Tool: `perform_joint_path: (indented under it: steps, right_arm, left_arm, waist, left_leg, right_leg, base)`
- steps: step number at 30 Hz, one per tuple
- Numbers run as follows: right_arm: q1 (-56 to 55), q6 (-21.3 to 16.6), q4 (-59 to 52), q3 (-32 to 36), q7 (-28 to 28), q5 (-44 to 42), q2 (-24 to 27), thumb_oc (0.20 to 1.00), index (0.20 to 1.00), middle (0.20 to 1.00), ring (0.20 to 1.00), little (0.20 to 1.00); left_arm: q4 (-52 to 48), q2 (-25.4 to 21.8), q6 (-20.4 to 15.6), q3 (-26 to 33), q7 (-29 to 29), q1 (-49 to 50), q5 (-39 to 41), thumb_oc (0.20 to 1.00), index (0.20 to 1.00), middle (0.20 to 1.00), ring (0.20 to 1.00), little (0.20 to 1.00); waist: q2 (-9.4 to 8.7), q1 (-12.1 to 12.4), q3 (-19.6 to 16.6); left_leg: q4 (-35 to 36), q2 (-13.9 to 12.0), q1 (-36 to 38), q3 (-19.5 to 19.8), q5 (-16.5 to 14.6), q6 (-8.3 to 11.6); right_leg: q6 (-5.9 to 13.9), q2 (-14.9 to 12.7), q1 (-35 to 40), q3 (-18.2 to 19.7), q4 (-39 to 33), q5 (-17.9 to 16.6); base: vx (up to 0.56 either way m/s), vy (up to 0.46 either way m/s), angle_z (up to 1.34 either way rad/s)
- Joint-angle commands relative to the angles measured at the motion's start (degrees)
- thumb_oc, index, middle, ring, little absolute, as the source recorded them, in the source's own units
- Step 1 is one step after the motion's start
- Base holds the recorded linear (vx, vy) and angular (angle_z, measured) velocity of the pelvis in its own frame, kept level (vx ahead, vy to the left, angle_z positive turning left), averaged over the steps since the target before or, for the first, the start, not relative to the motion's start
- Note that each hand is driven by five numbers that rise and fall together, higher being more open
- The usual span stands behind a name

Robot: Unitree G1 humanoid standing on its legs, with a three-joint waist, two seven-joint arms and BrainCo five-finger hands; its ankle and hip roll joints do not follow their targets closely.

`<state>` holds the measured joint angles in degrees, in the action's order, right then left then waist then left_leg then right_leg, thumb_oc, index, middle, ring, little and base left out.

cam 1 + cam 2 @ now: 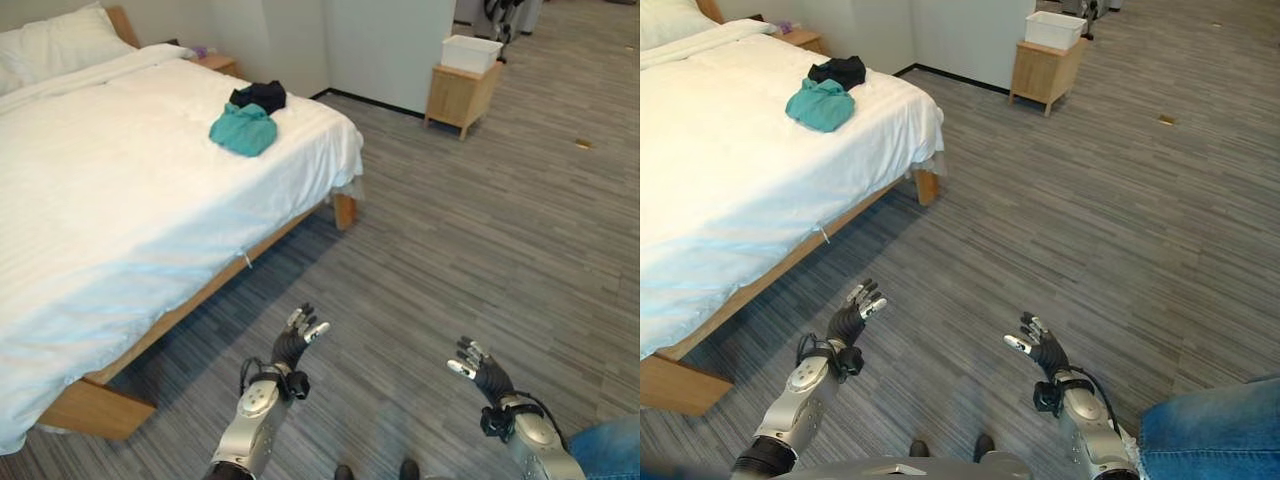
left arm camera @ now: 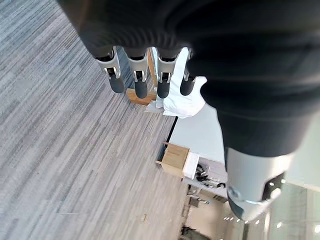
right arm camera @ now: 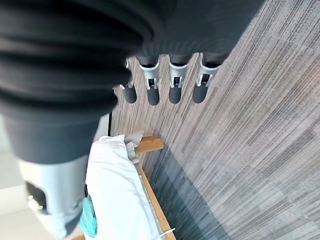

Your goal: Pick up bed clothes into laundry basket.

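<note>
A teal garment [image 1: 244, 130] lies crumpled near the far corner of the white bed [image 1: 120, 200], with a black garment [image 1: 259, 96] touching it on the far side. My left hand [image 1: 293, 344] hovers over the carpet beside the bed's foot, fingers straight and empty. My right hand [image 1: 480, 370] is held up over the floor at the lower right, likewise open with nothing in it. Both hands are far from the clothes. In the right wrist view the teal garment [image 3: 90, 220] peeks past the bed's corner.
A small wooden cabinet [image 1: 460, 94] with a white bin [image 1: 472, 52] on top stands against the far wall. A bedside table [image 1: 220, 64] sits behind the bed. A person's denim-clad leg [image 1: 1210, 430] is at the lower right. Grey carpet [image 1: 480, 230] spreads between.
</note>
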<state>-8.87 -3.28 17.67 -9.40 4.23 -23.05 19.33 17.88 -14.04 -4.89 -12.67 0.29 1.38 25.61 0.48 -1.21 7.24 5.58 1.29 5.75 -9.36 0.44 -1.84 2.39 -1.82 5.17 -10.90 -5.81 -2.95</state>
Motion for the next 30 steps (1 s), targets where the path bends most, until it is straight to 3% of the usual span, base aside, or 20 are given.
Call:
perform_joint_path:
  steps: [1, 7, 8, 10, 11, 13, 15, 17, 18, 21, 22, 23, 24, 25, 27, 28, 29, 30]
  right_arm:
    - [3.7, -4.2, -4.5, 1.3, -0.6, 0.3, -1.0, 1.000, 1.000, 1.000, 1.000, 1.000]
    - [5.3, -4.6, -5.8, 1.0, -0.5, -0.6, -0.8, 1.000, 1.000, 1.000, 1.000, 1.000]
    - [6.3, -4.8, -7.2, 0.6, -0.6, -0.6, -0.5, 1.000, 1.000, 1.000, 1.000, 1.000]
    - [7.1, -4.9, -8.7, 0.1, -0.7, -0.1, -0.3, 1.000, 1.000, 1.000, 1.000, 1.000]
    - [7.2, -4.8, -9.5, 0.0, -0.6, 0.0, -0.3, 1.000, 1.000, 1.000, 1.000, 1.000]
    - [7.0, -5.1, -10.7, 0.3, -0.8, 0.3, -0.4, 1.000, 1.000, 1.000, 1.000, 1.000]
    - [6.2, -4.8, -10.6, 1.0, -0.7, 0.2, -0.9, 1.000, 1.000, 1.000, 1.000, 1.000]
    - [4.8, -4.7, -10.4, 2.1, -0.8, -1.3, -1.2, 1.000, 1.000, 1.000, 1.000, 1.000]
    - [4.3, -4.7, -10.5, 2.3, -0.8, -1.9, -1.3, 1.000, 1.000, 1.000, 1.000, 1.000]
    - [3.6, -4.1, -10.9, 2.6, -0.5, -2.0, -1.0, 1.000, 1.000, 1.000, 1.000, 1.000]
    - [3.2, -3.6, -11.8, 3.3, 0.3, -2.8, -0.8, 1.000, 1.000, 1.000, 1.000, 1.000]
    - [3.1, -3.6, -11.8, 3.3, 0.3, -2.8, -0.8, 1.000, 1.000, 1.000, 1.000, 1.000]
    - [3.6, -3.8, -11.5, 3.3, 0.6, -3.2, -0.1, 1.000, 1.000, 1.000, 1.000, 1.000]
    - [4.6, -3.5, -10.6, 2.2, 1.1, -2.6, 1.4, 1.000, 1.000, 1.000, 1.000, 1.000]
    - [4.7, -3.5, -10.6, 2.2, 1.1, -2.6, 1.4, 1.000, 1.000, 1.000, 1.000, 1.000]
    - [5.1, -3.4, -10.7, 1.7, 1.2, -4.2, 3.0, 1.000, 1.000, 1.000, 1.000, 1.000]
    - [5.1, -3.4, -10.7, 1.7, 1.3, -4.2, 3.0, 1.000, 1.000, 1.000, 1.000, 1.000]
    - [4.8, -3.2, -10.8, 1.9, 1.1, -4.9, 4.1, 1.000, 1.000, 1.000, 1.000, 1.000]
  left_arm:
    - [0.9, -3.5, -4.9, 0.3, 1.2, -6.0, -4.8, 1.000, 1.000, 1.000, 1.000, 1.000]
    - [0.6, -4.0, -5.3, 0.9, 2.0, -7.3, -4.9, 1.000, 1.000, 1.000, 1.000, 1.000]
    - [0.2, -4.2, -5.3, 1.1, 2.4, -7.7, -4.7, 1.000, 1.000, 1.000, 1.000, 1.000]
    - [0.4, -4.2, -5.2, 1.2, 2.6, -7.9, -4.6, 1.000, 1.000, 1.000, 1.000, 1.000]
    - [0.2, -4.2, -5.1, 1.4, 2.8, -7.7, -4.4, 1.000, 1.000, 1.000, 1.000, 1.000]
    - [0.3, -4.2, -5.0, 1.5, 3.0, -7.4, -4.6, 1.000, 1.000, 1.000, 1.000, 1.000]
    - [0.4, -4.6, -4.8, 1.9, 3.0, -7.4, -5.0, 1.000, 1.000, 1.000, 1.000, 1.000]
    - [0.5, -4.8, -5.0, 2.2, 3.0, -7.4, -4.3, 1.000, 1.000, 1.000, 1.000, 1.000]
    - [0.8, -4.8, -5.1, 2.5, 2.9, -7.5, -4.0, 1.000, 1.000, 1.000, 1.000, 1.000]
    - [1.2, -5.2, -4.7, 3.2, 3.0, -7.7, -5.0, 1.000, 1.000, 1.000, 1.000, 1.000]
    - [0.0, -5.5, -4.7, 3.7, 2.6, -7.1, -5.4, 1.000, 1.000, 1.000, 1.000, 1.000]
    - [-0.1, -5.5, -4.6, 3.7, 2.6, -7.1, -5.4, 1.000, 1.000, 1.000, 1.000, 1.000]
    - [-0.3, -5.4, -4.8, 4.5, 3.0, -6.9, -5.8, 1.000, 1.000, 1.000, 1.000, 1.000]
    - [-0.4, -5.3, -4.6, 5.5, 3.3, -6.7, -5.4, 1.000, 1.000, 1.000, 1.000, 1.000]
    - [-0.4, -5.3, -4.6, 5.5, 3.3, -6.7, -5.4, 1.000, 1.000, 1.000, 1.000, 1.000]
    - [-0.7, -4.8, -4.1, 7.9, 3.7, -6.1, -1.8, 1.000, 1.000, 1.000, 1.000, 1.000]
    - [-0.8, -4.8, -4.1, 7.9, 3.7, -6.1, -1.8, 1.000, 1.000, 1.000, 1.000, 1.000]
    - [-1.4, -5.5, -3.4, 7.8, 3.2, -6.6, -2.2, 1.000, 1.000, 1.000, 1.000, 1.000]
  waist:
    - [-3.27, 0.9, 0.2]
    - [-3.22, 1.1, 1.0]
    - [-2.95, 1.5, 2.0]
    - [-2.74, 1.4, 3.6]
    - [-2.24, 1.0, 4.9]
    - [-1.05, 0.2, 6.2]
    - [-1.10, -0.9, 6.6]
    - [-1.64, -1.9, 6.6]
    - [-1.98, -2.6, 6.7]
    - [-2.20, -3.6, 5.8]
    - [-2.28, -3.6, 4.8]
    - [-2.14, -3.8, 4.8]
    - [-1.94, -3.4, 4.2]
    - [-1.34, -3.5, 3.7]
    - [-1.47, -3.8, 3.5]
    - [-3.08, -3.3, 3.9]
    - [-3.13, -3.5, 3.7]
    - [-5.34, -1.5, 5.9]
  left_leg:
    - [-0.6, -2.0, 0.6, 0.9, -2.3, 4.41]
    - [-0.6, -1.8, -0.1, -0.4, -2.7, 3.71]
    - [-0.6, -1.8, -0.4, -0.9, -3.1, 2.83]
    - [-0.6, -1.7, -0.2, -1.7, -3.3, 1.98]
    - [-0.6, -2.2, 0.5, -2.1, -3.3, 1.60]
    - [-0.7, -3.3, 1.8, -1.7, -3.7, 1.78]
    - [-0.6, -3.7, 3.7, -1.0, -4.7, 2.86]
    - [-0.6, -4.6, 5.7, 0.6, -5.8, 5.11]
    - [-0.6, -5.5, 7.0, 1.2, -6.5, 6.36]
    - [-0.6, -9.3, 10.7, 1.4, -7.4, 9.27]
    - [-0.6, -11.2, 12.1, 1.6, -6.2, 10.65]
    - [-0.6, -11.3, 12.2, 1.7, -6.3, 10.72]
    - [-4.2, -14.2, 11.7, 3.0, -2.2, 11.58]
    - [-13.0, -17.9, 9.6, 4.7, 6.7, 12.30]
    - [-13.0, -17.8, 9.2, 5.0, 6.9, 12.31]
    - [-30.0, -21.5, 2.3, 3.4, 14.1, 10.64]
    - [-30.1, -21.4, 1.9, 3.7, 14.2, 10.66]
    - [-44.0, -19.7, -5.4, 4.9, 12.4, 8.19]
  right_leg:
    - [8.33, -7.5, 1.3, 2.6, 2.5, 1.6]
    - [9.14, -8.1, -1.7, 3.6, 5.7, 1.7]
    - [9.97, -8.6, -6.6, 4.6, 13.5, 1.3]
    - [12.42, -9.3, -12.9, 5.9, 24.5, -3.8]
    - [12.61, -8.9, -15.7, 6.1, 30.9, -6.7]
    - [12.61, -9.1, -20.0, 6.2, 35.3, -7.3]
    - [11.88, -11.6, -22.1, 5.8, 30.2, -6.4]
    - [11.72, -14.1, -22.1, 5.9, 19.3, -6.8]
    - [12.14, -15.0, -22.4, 5.8, 13.1, -7.8]
    - [12.61, -14.9, -22.4, 1.1, 5.2, -12.3]
    - [12.61, -14.7, -22.0, -0.9, 6.0, -11.8]
    - [12.61, -14.6, -21.8, -1.1, 6.0, -11.7]
    - [12.14, -13.6, -21.5, -1.8, 8.8, -10.3]
    - [8.94, -10.9, -21.0, -2.9, 12.4, -6.5]
    - [8.90, -11.1, -21.2, -3.1, 12.3, -6.6]
    - [4.55, -8.4, -17.3, -4.4, 12.3, -3.3]
    - [4.49, -8.5, -17.4, -4.6, 12.2, -3.4]
    - [1.30, -5.9, -13.2, -4.1, 11.1, 0.2]
  base:
    - [0.02, 0.032, -0.07]
    - [-0.01, 0.039, -0.12]
    - [-0.06, 0.087, -0.27]
    - [-0.02, 0.087, -0.34]
    - [0.07, 0.054, -0.29]
    - [0.19, 0.023, -0.08]
    - [0.34, -0.104, 0.05]
    - [0.41, -0.252, 0.12]
    - [0.41, -0.279, 0.27]
    - [0.45, -0.375, 0.31]
    - [0.38, -0.355, 0.16]
    - [0.46, -0.432, 0.18]
    - [0.45, -0.509, 0.45]
    - [0.44, -0.511, 0.52]
    - [0.26, -0.393, 0.32]
    - [0.30, -0.489, -0.01]
    - [0.52, -0.902, -0.11]
    - [0.47, -0.636, -0.12]
